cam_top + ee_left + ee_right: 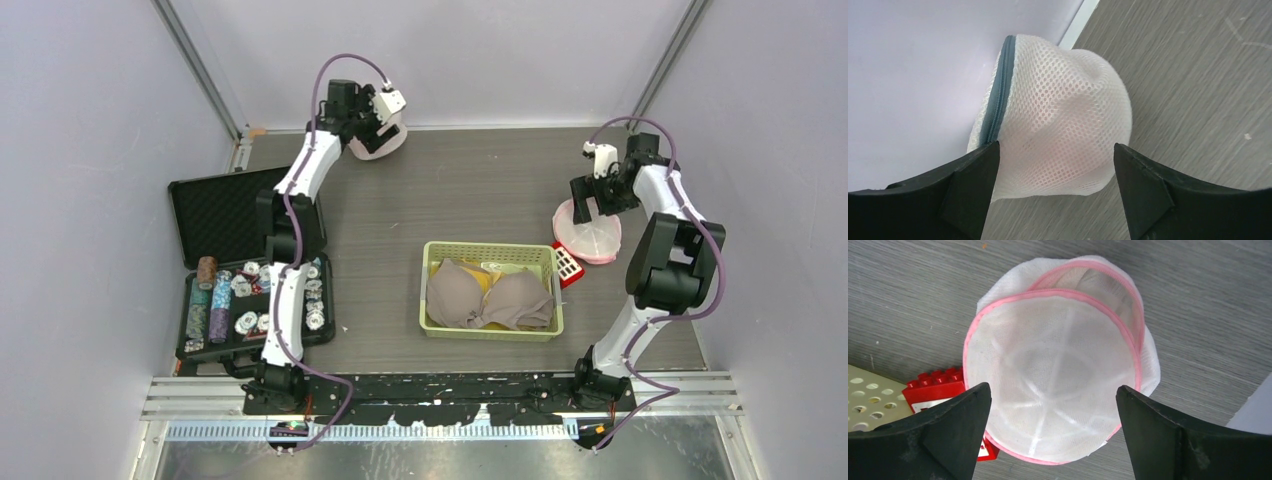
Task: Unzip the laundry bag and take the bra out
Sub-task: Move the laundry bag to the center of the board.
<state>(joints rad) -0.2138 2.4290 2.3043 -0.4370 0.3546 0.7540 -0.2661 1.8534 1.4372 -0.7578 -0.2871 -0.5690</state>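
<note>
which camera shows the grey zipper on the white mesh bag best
Left wrist view: the grey zipper runs along the edge of the white mesh bag, close up. Top external shows only a pale sliver of the bag under the left gripper, zipper not discernible. Right wrist shows only a different, pink-trimmed bag.

An open black case (222,212) is lying at the left edge of the grey table (470,180), with poker chips (215,310) sitting in its near half. A pale green perforated basket (490,250) is resting mid-table, with a red toy brick (567,266) lying just beside its right rim.
</note>
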